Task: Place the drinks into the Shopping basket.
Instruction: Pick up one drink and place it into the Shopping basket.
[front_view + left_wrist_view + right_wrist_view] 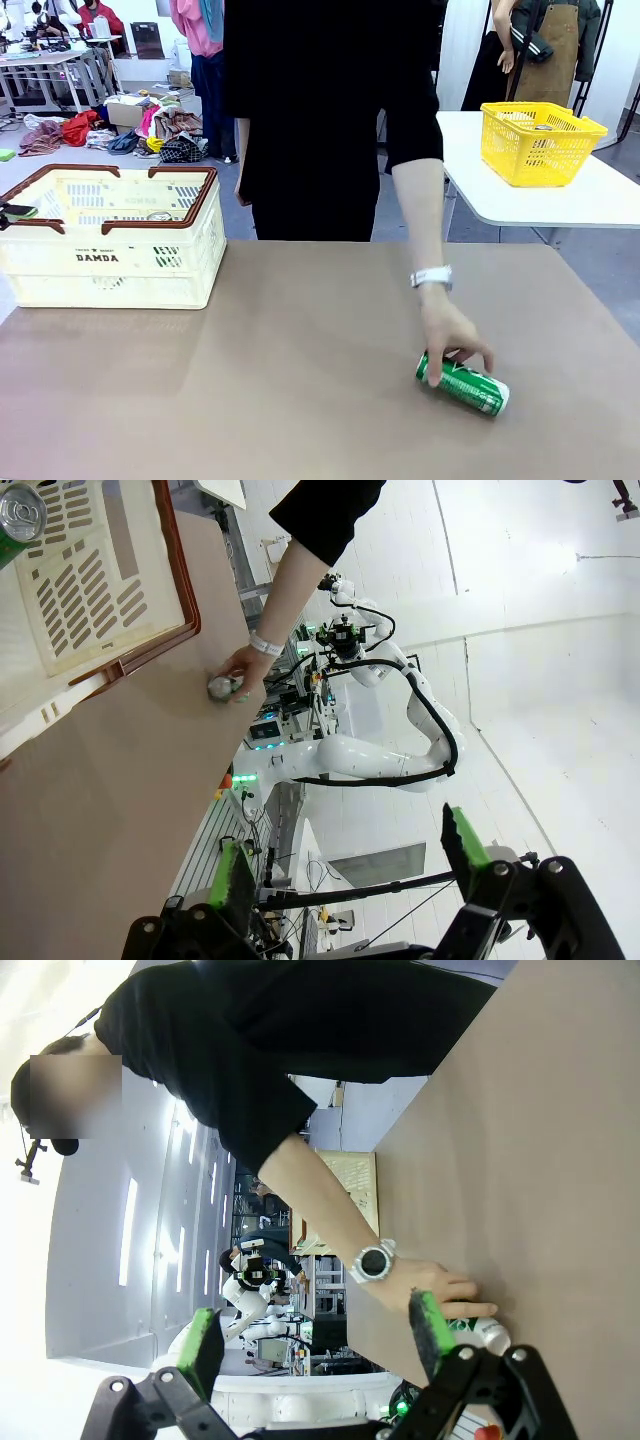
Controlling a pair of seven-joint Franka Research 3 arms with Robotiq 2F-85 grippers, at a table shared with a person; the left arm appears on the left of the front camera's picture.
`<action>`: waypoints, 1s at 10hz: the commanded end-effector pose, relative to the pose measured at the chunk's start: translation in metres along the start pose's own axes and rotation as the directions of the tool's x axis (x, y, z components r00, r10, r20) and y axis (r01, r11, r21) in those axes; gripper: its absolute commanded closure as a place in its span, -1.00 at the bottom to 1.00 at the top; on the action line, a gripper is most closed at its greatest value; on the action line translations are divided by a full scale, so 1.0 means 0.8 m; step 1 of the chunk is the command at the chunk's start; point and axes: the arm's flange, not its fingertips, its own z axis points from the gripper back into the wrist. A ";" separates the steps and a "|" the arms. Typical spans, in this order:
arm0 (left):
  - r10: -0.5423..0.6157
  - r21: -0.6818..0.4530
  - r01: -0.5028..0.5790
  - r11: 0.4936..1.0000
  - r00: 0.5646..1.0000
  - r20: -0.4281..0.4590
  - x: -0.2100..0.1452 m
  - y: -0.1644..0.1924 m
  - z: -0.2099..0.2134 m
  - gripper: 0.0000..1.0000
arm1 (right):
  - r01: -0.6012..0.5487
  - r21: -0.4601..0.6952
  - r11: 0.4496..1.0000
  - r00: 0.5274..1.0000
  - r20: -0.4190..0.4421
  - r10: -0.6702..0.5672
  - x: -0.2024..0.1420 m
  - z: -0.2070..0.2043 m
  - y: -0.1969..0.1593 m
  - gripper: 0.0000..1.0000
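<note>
The person's hand covered one end of the green can. In the left wrist view a second can in the Shopping basket was cut off by the picture's edge, its print hidden

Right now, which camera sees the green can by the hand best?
The front view: the green can lies on its side, nearly all visible. The left wrist view shows its tiny end; in the right wrist view the right claw covers part.

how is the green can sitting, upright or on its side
On its side: the green can lies flat on the brown table, its length along the surface, the person's hand on one end.
</note>
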 end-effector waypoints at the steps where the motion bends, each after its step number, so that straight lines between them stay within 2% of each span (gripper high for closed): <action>1: 0.005 -0.013 -0.005 1.000 1.000 -0.002 -0.004 -0.006 -0.001 -1.00 | -0.005 0.008 1.000 1.000 0.000 0.005 0.000 0.001 0.003 -1.00; 9: 0.005 -0.013 -0.005 1.000 1.000 -0.002 -0.004 -0.006 -0.001 -1.00 | 0.000 0.000 1.000 1.000 0.000 0.000 0.000 0.000 0.000 -1.00; 10: 0.005 -0.013 -0.005 1.000 1.000 -0.002 -0.004 -0.006 -0.001 -1.00 | -0.080 -0.041 0.996 0.997 0.018 0.081 -0.015 0.022 0.019 -1.00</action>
